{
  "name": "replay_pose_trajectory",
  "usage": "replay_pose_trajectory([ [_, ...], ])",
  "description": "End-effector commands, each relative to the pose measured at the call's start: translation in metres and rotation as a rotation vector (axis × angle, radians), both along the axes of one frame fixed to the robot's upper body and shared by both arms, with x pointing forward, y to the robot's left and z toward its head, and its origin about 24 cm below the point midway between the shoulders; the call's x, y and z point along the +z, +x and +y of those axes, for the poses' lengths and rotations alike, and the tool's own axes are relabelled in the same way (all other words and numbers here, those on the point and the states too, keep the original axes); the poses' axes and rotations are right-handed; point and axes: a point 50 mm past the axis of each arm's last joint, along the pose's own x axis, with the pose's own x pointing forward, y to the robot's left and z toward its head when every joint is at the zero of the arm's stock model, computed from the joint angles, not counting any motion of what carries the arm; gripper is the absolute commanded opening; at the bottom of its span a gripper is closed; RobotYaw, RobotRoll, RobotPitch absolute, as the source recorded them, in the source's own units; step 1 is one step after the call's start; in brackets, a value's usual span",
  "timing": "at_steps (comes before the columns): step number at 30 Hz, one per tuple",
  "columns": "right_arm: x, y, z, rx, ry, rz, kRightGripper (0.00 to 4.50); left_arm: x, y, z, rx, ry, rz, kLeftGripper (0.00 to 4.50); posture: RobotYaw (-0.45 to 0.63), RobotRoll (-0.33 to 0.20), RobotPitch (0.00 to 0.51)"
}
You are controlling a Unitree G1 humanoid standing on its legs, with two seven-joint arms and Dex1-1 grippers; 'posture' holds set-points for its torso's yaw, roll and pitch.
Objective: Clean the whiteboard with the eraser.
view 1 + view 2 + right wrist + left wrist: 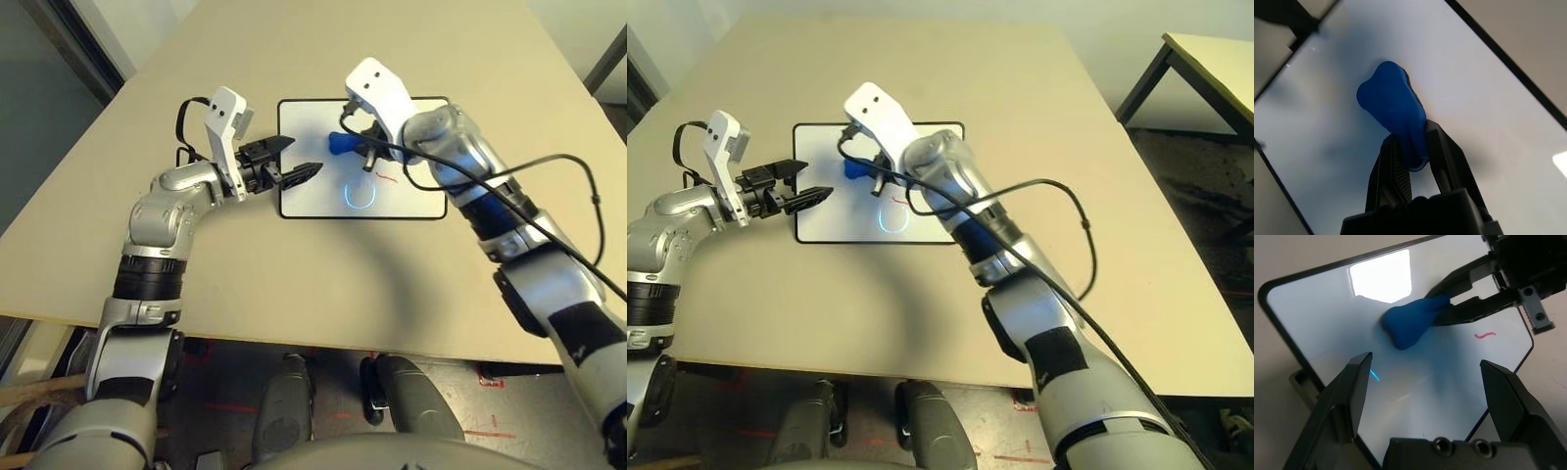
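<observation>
Beige table point(294, 274) — eraser point(1393, 105) in right claw point(1418, 147)

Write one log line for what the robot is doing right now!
right gripper: shut on eraser, over whiteboard | left gripper: open at board's left edge | marks left: red squiggle

Right arm covers part of the whiteboard's point(313, 191) right edge; eraser's point(1393, 110) near end is buried between the right pincer's point(1413, 152) fingers.

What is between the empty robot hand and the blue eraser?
Nothing but bare whiteboard. In the left wrist view, the left gripper stands open, with plain white surface stretching to the eraser pinched by the right gripper.
</observation>
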Motion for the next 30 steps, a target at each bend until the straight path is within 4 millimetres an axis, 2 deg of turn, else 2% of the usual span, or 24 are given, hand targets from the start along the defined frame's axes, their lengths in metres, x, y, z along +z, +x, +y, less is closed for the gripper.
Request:
replay_pose_trajectory([
  [1, -0.017, 0.007, -0.008, -0.052, -0.059, 0.024, 0.64, 0.0, -0.004, 0.002, 0.008, 0.001, 0.001, 4.5, 0.01, 0.0, 0.162],
  [6, -0.019, 0.01, -0.021, -0.079, -0.078, 0.028, 0.63, -0.001, -0.004, 0.002, 0.011, -0.001, 0.004, 4.5, -0.01, 0.0, 0.156],
  [12, -0.018, 0.009, -0.068, -0.173, -0.129, 0.042, 0.62, -0.001, -0.001, 0.0, 0.0, 0.001, 0.008, 4.5, -0.04, 0.0, 0.152],
  [16, -0.014, 0.005, -0.085, -0.216, -0.151, 0.046, 0.62, -0.001, 0.001, -0.001, -0.011, 0.003, 0.01, 4.5, -0.06, 0.0, 0.154],
  [19, -0.013, 0.003, -0.083, -0.217, -0.152, 0.046, 0.62, -0.001, 0.003, -0.002, -0.017, 0.003, 0.011, 4.5, -0.06, 0.0, 0.154],
  [21, -0.013, 0.003, -0.075, -0.205, -0.145, 0.048, 0.62, -0.002, 0.003, -0.003, -0.021, 0.002, 0.011, 4.5, -0.06, 0.0, 0.154],
  [30, -0.015, 0.004, -0.022, -0.111, -0.11, 0.049, 0.62, -0.001, 0.002, -0.004, -0.019, -0.007, 0.008, 4.5, -0.03, 0.0, 0.163],
])
